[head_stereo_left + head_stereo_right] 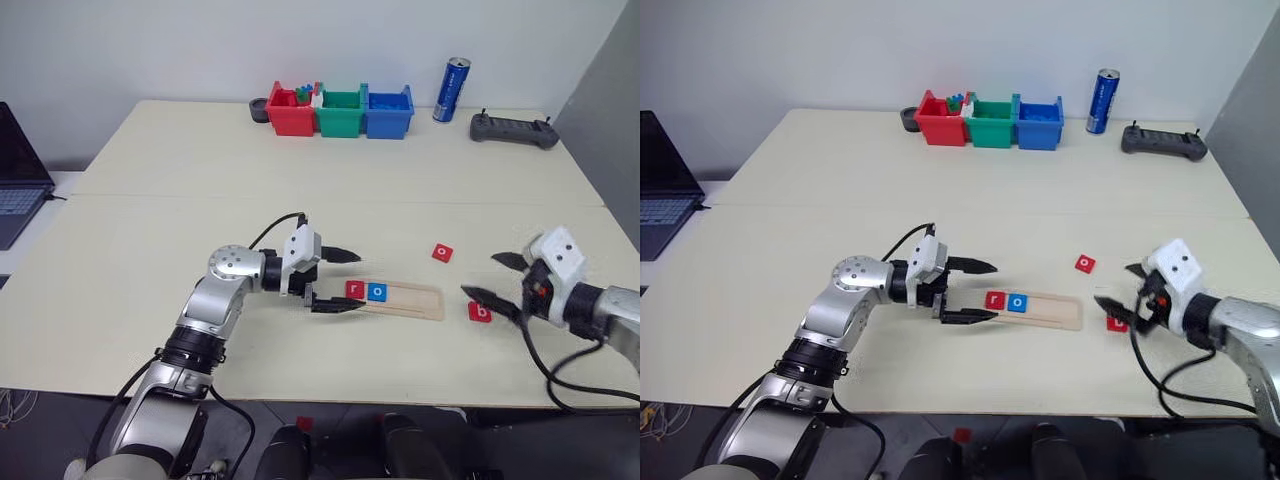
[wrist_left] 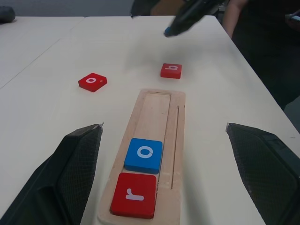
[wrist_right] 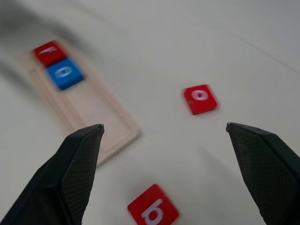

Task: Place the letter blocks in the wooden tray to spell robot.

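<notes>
Looking down from the head, the right tool (image 1: 492, 276) hangs spread and empty just above the red b block (image 1: 480, 312), off the wooden tray's (image 1: 415, 301) right end; r (image 1: 354, 289) and o (image 1: 377, 292) fill its left slots. Left wrist: left tool (image 2: 164, 136) released, straddling that end. Right wrist: b lies just ahead on the pale tabletop (image 3: 243, 56).

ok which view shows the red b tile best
The left wrist view: the red b tile lies whole and sharp on the table beyond the wooden tray. The right wrist view cuts it at the frame's edge; in both eye views the right end effector partly covers it.
</notes>
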